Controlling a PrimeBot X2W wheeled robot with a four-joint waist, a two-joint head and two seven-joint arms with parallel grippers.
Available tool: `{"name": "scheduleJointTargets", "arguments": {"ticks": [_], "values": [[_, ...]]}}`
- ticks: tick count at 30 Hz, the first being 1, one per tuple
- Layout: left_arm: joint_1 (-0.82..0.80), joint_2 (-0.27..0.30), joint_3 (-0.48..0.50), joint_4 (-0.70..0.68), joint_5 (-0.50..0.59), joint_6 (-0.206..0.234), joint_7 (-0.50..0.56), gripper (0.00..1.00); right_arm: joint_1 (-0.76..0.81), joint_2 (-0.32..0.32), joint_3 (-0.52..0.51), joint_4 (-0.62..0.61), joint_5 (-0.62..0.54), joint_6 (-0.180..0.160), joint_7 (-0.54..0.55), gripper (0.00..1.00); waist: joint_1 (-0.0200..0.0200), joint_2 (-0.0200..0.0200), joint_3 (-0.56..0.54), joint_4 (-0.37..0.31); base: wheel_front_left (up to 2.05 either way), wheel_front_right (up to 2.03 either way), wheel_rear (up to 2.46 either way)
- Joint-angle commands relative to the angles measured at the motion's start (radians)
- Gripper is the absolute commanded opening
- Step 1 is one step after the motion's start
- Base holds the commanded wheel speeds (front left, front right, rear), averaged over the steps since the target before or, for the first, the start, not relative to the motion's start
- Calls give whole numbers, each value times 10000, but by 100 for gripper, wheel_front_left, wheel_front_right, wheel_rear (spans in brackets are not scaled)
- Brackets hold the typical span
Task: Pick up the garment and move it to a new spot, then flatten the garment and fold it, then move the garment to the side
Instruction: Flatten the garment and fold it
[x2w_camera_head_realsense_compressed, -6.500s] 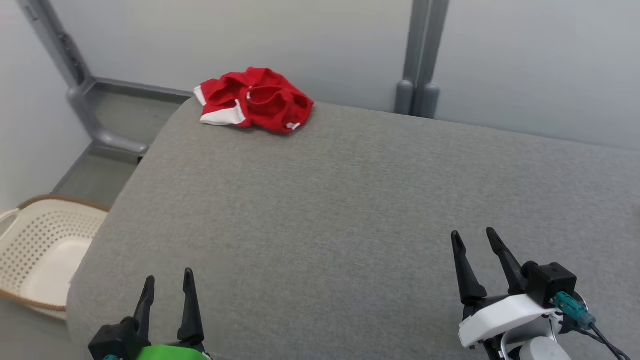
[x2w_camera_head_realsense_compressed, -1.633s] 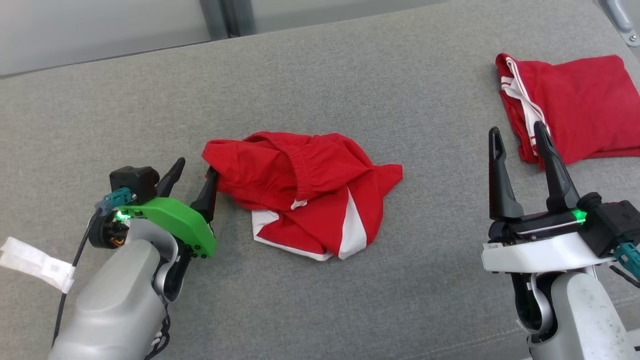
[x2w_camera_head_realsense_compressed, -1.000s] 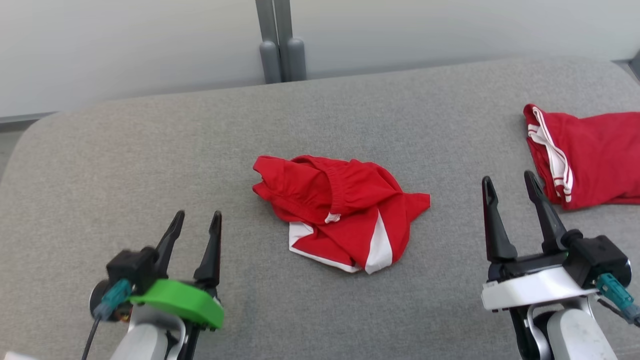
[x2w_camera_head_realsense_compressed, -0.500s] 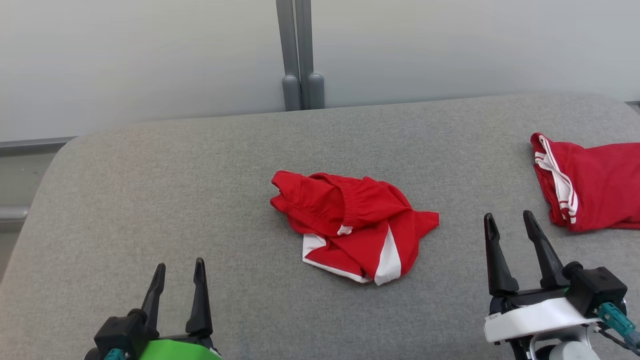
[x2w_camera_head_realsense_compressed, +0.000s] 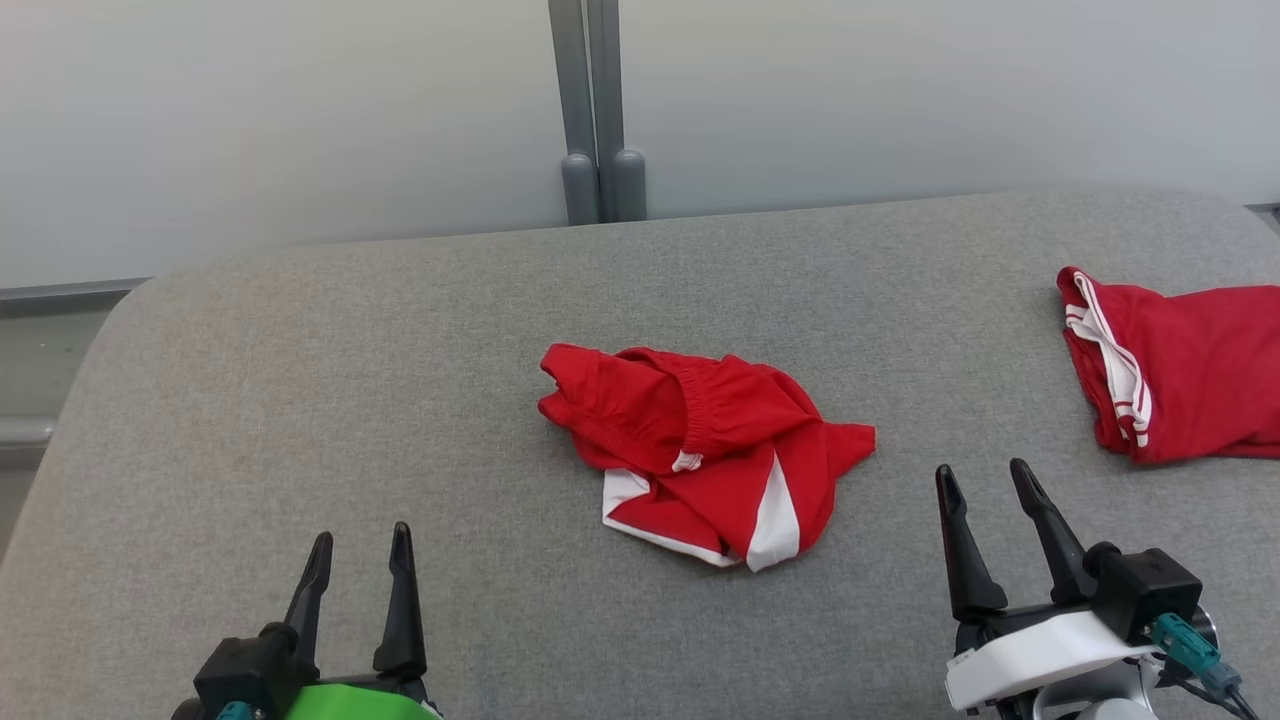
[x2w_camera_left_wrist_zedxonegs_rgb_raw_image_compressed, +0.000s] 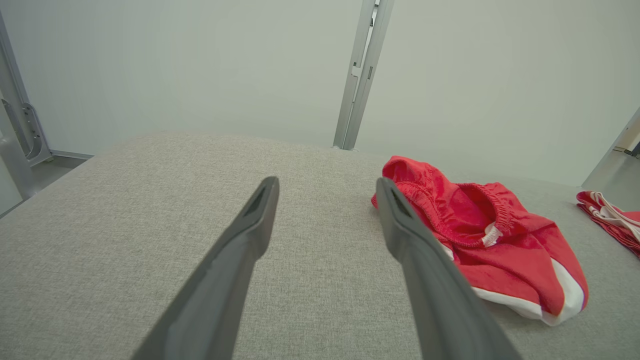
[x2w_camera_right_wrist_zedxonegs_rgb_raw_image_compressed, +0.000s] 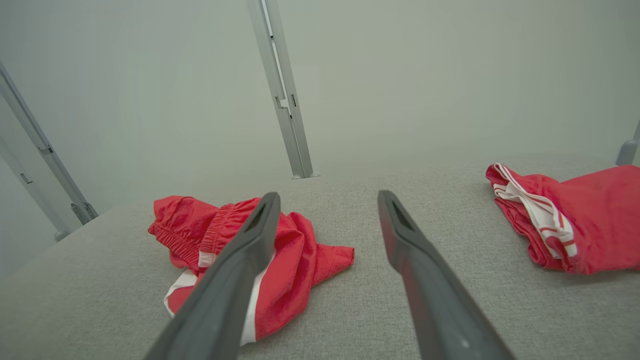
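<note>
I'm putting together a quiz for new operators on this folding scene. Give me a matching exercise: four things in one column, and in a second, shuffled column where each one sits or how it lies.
Column one:
1. crumpled garment
2. striped garment
3. left gripper
4. right gripper

Column two:
A. lower right of the head view, open and empty
B. bunched up in the middle of the grey cushion
C. lower left of the head view, open and empty
D. on the cushion's right side, cut off by the head view's edge

Pairs: 1-B, 2-D, 3-C, 4-A
</note>
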Motion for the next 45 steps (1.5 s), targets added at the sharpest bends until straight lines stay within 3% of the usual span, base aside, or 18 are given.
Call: {"name": "scheduleJointTargets", "arguments": {"ticks": [1,15,21,28,35,45], "values": [[71,-17,68,16,48,-41,-3,100,-101,-23,10,59,-44,-1,-27,100,0,0,7,-1,0,0,0],[-14,-101,209,139,255,-223,-5,100,-225,-23,28,315,-11,-1,-26,100,0,0,60,34,0,0,0],[-317,-118,-285,228,440,-470,-5,100,-324,-22,12,292,-67,-1,-26,100,0,0,192,-123,0,0,0],[-1391,-112,-1849,1049,635,-860,195,100,-526,-22,213,342,-134,-1,-27,100,0,0,609,-795,0,0,0],[-3014,-97,-3250,2448,408,-976,686,100,-876,-20,216,200,-37,-1,-25,100,0,0,1313,-1671,0,0,0],[-4608,70,-3316,4680,14,-930,493,100,-1173,-17,383,120,185,-1,-25,100,0,0,1965,-2576,0,0,0]]}}
